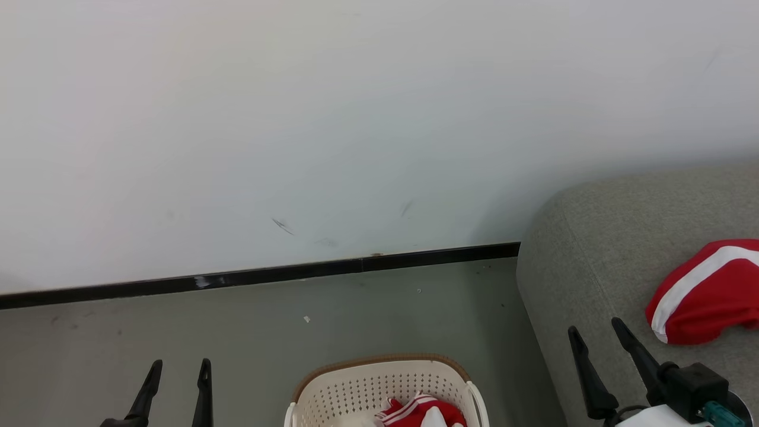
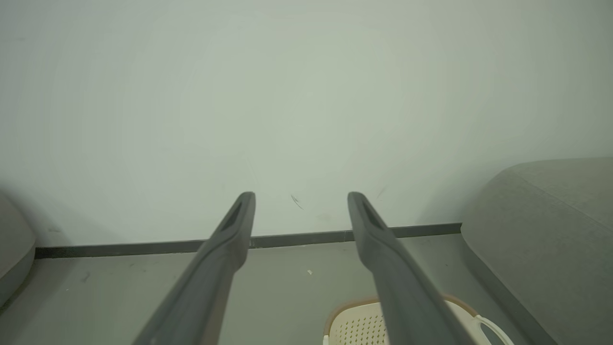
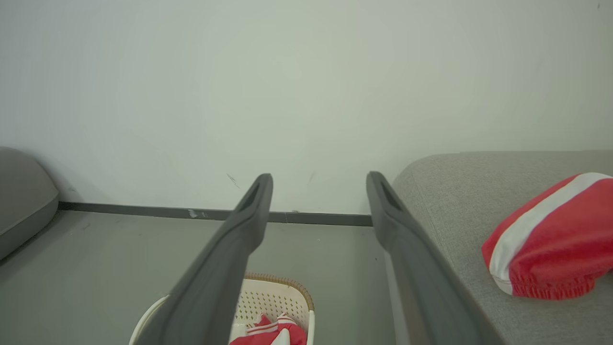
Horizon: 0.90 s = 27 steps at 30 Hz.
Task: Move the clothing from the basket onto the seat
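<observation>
Left hand (image 1: 181,363) and right hand (image 1: 594,325) both open wide, apparently holding nothing.

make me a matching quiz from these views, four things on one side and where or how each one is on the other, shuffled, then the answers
Things
1. basket
2. red garment with a white stripe
3. black skirting strip
4. right end effector

Place or state
A. open and empty
B. lying on the grey seat
C. along the foot of the wall
D. on the floor, red and white clothing inside

Pairs: 1-D, 2-B, 3-C, 4-A
</observation>
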Motion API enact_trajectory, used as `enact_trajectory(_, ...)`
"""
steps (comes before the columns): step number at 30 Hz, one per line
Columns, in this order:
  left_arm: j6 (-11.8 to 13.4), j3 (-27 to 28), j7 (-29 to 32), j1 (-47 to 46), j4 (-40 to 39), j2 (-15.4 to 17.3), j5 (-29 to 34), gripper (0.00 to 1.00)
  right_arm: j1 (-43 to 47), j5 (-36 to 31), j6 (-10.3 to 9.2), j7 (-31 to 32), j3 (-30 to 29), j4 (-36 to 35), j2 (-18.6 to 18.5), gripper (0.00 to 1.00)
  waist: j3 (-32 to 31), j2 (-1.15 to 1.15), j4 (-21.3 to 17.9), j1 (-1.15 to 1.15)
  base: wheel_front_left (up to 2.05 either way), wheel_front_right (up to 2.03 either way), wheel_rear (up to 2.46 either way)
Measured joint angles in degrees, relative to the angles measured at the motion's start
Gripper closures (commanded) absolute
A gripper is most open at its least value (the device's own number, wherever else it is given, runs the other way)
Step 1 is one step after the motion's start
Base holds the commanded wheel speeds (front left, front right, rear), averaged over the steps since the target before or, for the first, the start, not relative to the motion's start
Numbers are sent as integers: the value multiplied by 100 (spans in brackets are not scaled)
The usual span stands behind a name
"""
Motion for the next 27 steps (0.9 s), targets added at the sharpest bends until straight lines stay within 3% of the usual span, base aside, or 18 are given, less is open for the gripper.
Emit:
enact_trajectory(14, -59, 85, 0, 0, -55, -13, 77, 0, 98, 20, 0, 0, -8, -210, 0, 0, 144, 0, 13, 0, 0, 0, 0)
enact_trajectory(27, -323, -114, 0, -282, -41, 110, 380, 0, 87, -178, -1, 0, -7, -594, 1, 0, 457, 0, 5, 0, 0, 0, 0)
